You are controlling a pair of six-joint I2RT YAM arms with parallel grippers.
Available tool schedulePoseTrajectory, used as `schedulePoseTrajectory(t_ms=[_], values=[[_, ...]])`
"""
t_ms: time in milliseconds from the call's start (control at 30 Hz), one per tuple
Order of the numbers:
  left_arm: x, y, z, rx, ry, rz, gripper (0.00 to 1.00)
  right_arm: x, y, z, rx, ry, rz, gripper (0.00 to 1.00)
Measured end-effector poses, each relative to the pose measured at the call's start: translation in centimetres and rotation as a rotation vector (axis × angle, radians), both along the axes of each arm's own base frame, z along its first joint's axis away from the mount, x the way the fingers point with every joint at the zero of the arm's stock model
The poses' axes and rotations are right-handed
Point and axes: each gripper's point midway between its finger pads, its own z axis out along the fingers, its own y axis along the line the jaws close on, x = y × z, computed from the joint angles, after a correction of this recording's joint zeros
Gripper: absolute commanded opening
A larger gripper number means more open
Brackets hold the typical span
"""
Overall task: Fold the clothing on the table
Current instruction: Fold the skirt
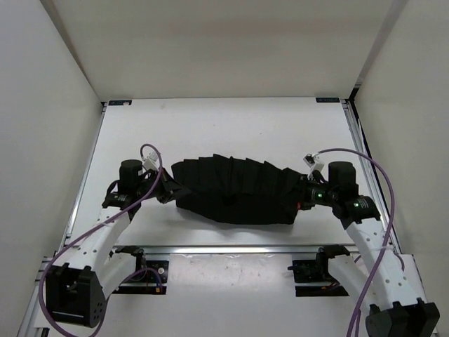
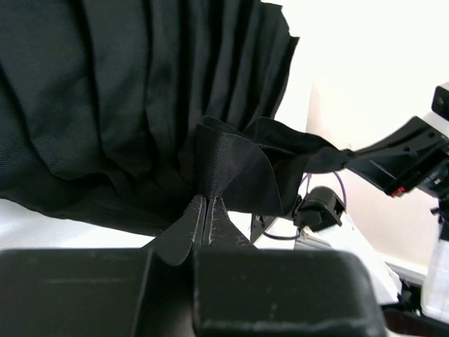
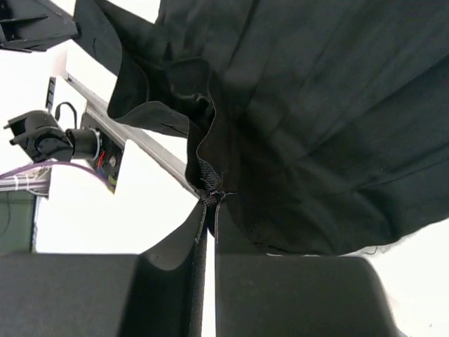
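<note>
The white counter (image 1: 210, 133) sits in a plain space with pale walls (image 1: 42, 105) on both sides and at the back. A silver rail (image 1: 231, 248) runs along its near edge.

On the left, the left arm (image 1: 105, 239) comes up from its base and bends in toward the middle. A purple cable (image 1: 59, 256) loops beside it. The left gripper (image 2: 205, 205) is closed tight on the left end of the clothing (image 1: 235, 191). In the left wrist view its two fingers are pressed together. A small fold of black cloth is pinched between the tips, and the cloth fans out above them.

The clothing is in the middle of the counter, nearer the front than the back. It is black and soft, with many pleats side by side. It stretches from one gripper to the other. Its top edge looks like little steps and its bottom edge curves down. I cannot tell if the middle rests flat on the counter.

On the right, the right gripper (image 3: 210, 200) is closed too. It pinches a bit of the hem at the right end of the clothing. A small green light (image 1: 320, 195) glows on the right arm (image 1: 372, 239), and another purple cable loops over it.
</note>
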Motion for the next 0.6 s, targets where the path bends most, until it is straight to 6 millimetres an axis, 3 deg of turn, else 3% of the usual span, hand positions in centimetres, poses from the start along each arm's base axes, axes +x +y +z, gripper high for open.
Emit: schedulePoseTrajectory(t_ms=[133, 267, 333, 467, 600], values=[[0.5, 0.0, -1.6, 0.025, 0.065, 0.020, 0.00, 1.3, -0.4, -1.1, -0.019, 0.064, -0.038, 0.01], [2.1, 0.0, -2.5, 0.067, 0.122, 0.046, 0.00, 4.6, -3.0, -2.2, -0.027, 0.119, -0.178, 0.00], [3.9, 0.0, -1.9, 0.081, 0.115, 0.062, 0.00, 6.5, -4.2, -2.3, -0.045, 0.120, -0.231, 0.00], [8.6, -0.3, -0.6, 0.099, 0.079, 0.095, 0.00, 10.0, -4.7, -1.4, -0.064, 0.075, -0.242, 0.00], [13.8, -0.7, -1.1, 0.124, 0.063, 0.124, 0.00, 14.0, -5.0, -1.7, -0.065, 0.058, -0.249, 0.00]])
